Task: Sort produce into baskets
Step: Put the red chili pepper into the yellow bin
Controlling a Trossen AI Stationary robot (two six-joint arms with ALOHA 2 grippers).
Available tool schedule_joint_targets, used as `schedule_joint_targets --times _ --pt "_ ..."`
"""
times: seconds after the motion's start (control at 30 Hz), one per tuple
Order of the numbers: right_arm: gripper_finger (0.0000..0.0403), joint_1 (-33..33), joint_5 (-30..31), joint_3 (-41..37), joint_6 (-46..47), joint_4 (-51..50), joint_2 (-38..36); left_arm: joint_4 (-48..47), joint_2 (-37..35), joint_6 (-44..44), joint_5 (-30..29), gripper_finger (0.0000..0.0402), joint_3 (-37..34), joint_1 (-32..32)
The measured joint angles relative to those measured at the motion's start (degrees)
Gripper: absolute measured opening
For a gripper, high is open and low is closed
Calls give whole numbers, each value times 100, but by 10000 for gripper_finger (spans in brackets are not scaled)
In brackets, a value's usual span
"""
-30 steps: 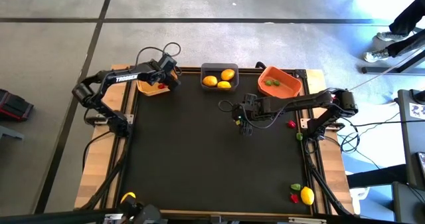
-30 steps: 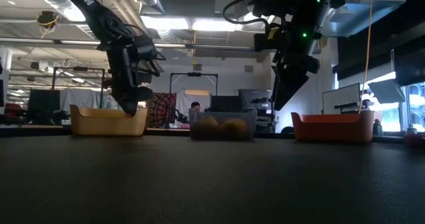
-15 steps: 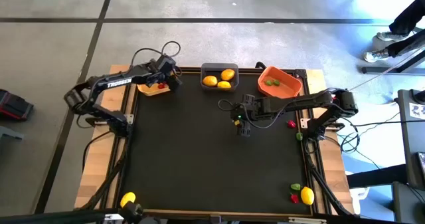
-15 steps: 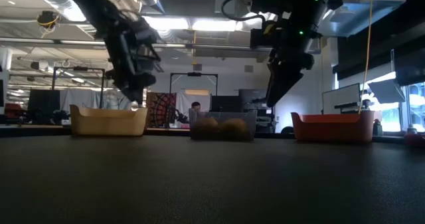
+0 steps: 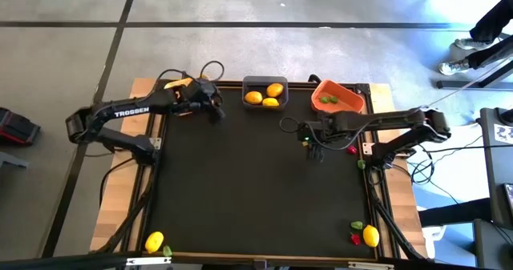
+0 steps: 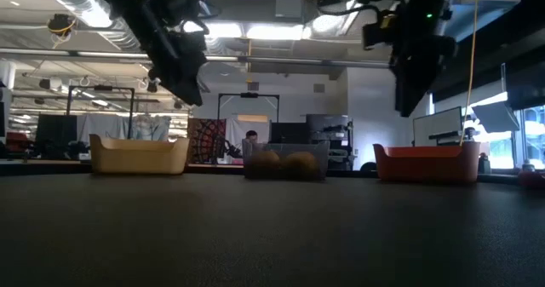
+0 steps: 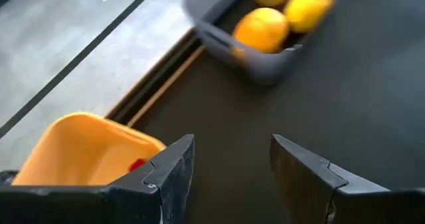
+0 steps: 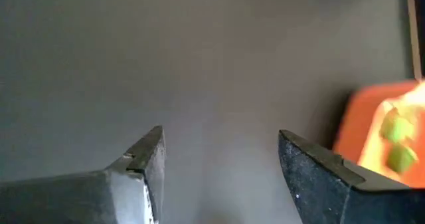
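Note:
My left gripper (image 5: 216,113) (image 7: 232,161) hangs open and empty above the mat, just right of the yellow-orange basket (image 7: 86,151), which holds a red piece (image 7: 137,164). The dark grey basket (image 5: 265,92) holds three yellow fruits (image 7: 261,30). The orange basket (image 5: 337,98) (image 8: 372,134) holds green pieces (image 8: 398,144). My right gripper (image 5: 315,147) (image 8: 221,154) hangs open and empty over the mat, on the near left of the orange basket. Loose produce lies near the right edge: a red piece (image 5: 351,150) and a green piece (image 5: 361,164).
More produce lies at the near right corner: a green piece (image 5: 356,224), a red piece (image 5: 355,239) and a yellow fruit (image 5: 370,236). Another yellow fruit (image 5: 154,241) lies at the near left corner. The three baskets stand in a row along the far edge.
My left gripper has risen out of the yellow-orange basket and swung toward the table's right, over the mat. My right gripper has risen and moved toward the table's right edge, closer to the orange basket.

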Motion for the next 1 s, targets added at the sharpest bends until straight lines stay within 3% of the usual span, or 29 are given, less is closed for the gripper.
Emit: schedule_joint_targets --times 0.33,0.67,1.0 --pt "225 -4 154 2 574 -1334 -211 17 13 -127 -2 192 0 -812" --pt "225 -4 257 -249 752 -1651 -211 59 14 -100 -4 192 0 -1118" --pt "225 -360 -249 -1080 1218 -1686 -211 62 15 16 -9 192 0 -1136"
